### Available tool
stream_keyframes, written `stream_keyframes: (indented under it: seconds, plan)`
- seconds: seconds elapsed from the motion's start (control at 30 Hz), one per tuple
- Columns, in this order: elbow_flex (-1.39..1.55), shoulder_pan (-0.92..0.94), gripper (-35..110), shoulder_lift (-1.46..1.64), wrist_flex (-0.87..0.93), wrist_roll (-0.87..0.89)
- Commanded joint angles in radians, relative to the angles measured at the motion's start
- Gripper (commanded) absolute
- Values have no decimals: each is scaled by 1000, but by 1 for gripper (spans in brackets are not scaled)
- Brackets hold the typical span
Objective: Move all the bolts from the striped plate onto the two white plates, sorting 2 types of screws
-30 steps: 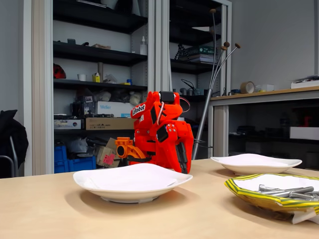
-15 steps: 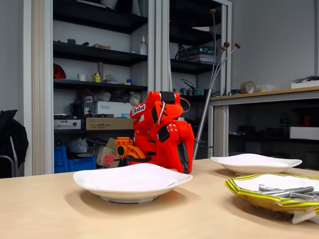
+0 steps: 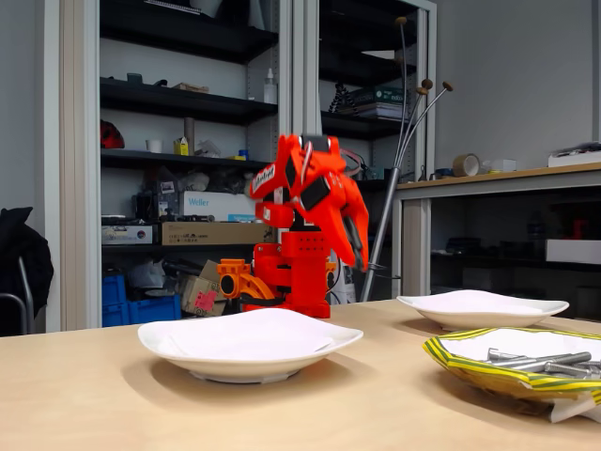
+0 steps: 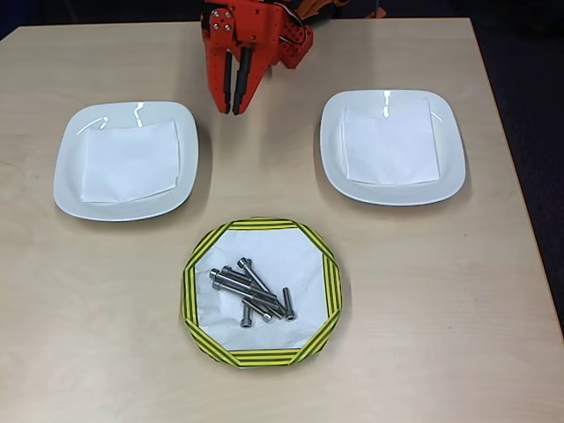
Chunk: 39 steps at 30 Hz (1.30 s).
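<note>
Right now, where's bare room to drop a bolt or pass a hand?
Both white plates, left and right, hold nothing but a paper liner. Bare table flanks the striped plate on both sides, and a strip runs between it and the white plates. It is crowded at the bolts heaped mid-plate, and at the gripper between the white plates.

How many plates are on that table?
3: one white plate at the wrist view's left, another white plate at its right, and a striped plate holding bolts between them, nearer the bottom edge.
</note>
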Motion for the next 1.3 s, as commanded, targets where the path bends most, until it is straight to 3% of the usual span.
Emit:
stream_keyframes:
  seconds: [0.0,0.13,0.37,0.43,0.53,0.7,1.27]
  plan:
    - [-133,-21,1,-239,-210,-80]
    - [-296,-71,1,-532,-377,-81]
    - [-727,-149,2,-997,-313,28]
    - [-810,-173,11,-1103,-345,43]
    - [-905,-187,7,-1246,-383,95]
    - [-1048,-206,15,-1470,-474,87]
    - [-1121,-285,16,-1677,-489,169]
